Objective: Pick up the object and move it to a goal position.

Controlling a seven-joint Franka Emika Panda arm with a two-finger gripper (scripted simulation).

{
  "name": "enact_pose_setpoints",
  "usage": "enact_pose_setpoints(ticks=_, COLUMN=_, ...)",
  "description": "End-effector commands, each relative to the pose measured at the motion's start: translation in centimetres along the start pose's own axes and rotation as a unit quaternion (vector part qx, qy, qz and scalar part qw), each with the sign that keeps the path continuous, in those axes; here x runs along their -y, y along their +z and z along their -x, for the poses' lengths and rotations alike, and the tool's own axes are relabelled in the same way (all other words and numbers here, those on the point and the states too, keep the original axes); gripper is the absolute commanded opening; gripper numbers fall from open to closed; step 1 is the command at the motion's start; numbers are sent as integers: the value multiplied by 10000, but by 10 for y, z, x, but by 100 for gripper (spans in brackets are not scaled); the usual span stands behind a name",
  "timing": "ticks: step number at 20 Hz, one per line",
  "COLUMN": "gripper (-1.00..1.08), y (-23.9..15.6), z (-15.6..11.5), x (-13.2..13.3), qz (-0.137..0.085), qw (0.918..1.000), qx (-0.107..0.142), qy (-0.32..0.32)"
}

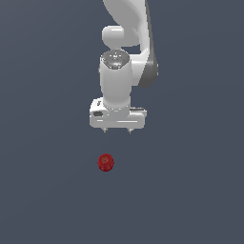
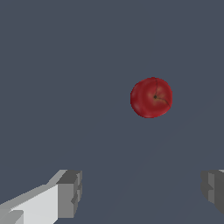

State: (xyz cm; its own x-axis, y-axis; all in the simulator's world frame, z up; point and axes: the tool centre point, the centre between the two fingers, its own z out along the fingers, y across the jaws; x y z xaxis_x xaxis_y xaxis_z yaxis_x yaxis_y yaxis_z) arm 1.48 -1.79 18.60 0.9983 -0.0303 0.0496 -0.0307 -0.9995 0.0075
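The object point(image 1: 106, 162) is a small dark red round thing with a stem dimple, lying on the flat dark grey floor. In the wrist view the object point(image 2: 151, 97) shows whole and unobstructed. My gripper point(image 1: 117, 130) hangs from the white arm above the floor, pointing down, with the object a little toward the exterior view's left and nearer the camera than the fingertips. The gripper point(image 2: 140, 194) is open, its two grey fingers point(image 2: 70, 192) wide apart with nothing between them. It is well apart from the object.
The dark grey floor point(image 1: 190, 190) stretches evenly all around. The white arm point(image 1: 128, 28) rises out of the exterior view's top. No goal marker or other object shows.
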Motion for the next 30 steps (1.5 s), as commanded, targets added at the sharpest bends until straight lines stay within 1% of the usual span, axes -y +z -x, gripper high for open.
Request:
enact_pose_setpoints(ticks=1, gripper=100, y=0, z=0, x=0, qz=0, qw=10000, qx=0, qy=0)
enact_pose_setpoints(ticks=9, gripper=100, y=-14, z=-5, x=2, qz=-43, qw=10000, qx=-59, qy=-3)
enact_pose_setpoints(ticks=16, gripper=100, y=-10, z=-9, x=0, qz=-36, qw=10000, qx=-45, qy=-75)
enact_pose_setpoints(ticks=23, gripper=100, y=7, z=-24, x=-9, qz=-17, qw=9992, qx=10, qy=-400)
enact_pose_setpoints(ticks=30, gripper=100, y=41, z=-50, x=-27, qz=-16, qw=9951, qx=112, qy=-979)
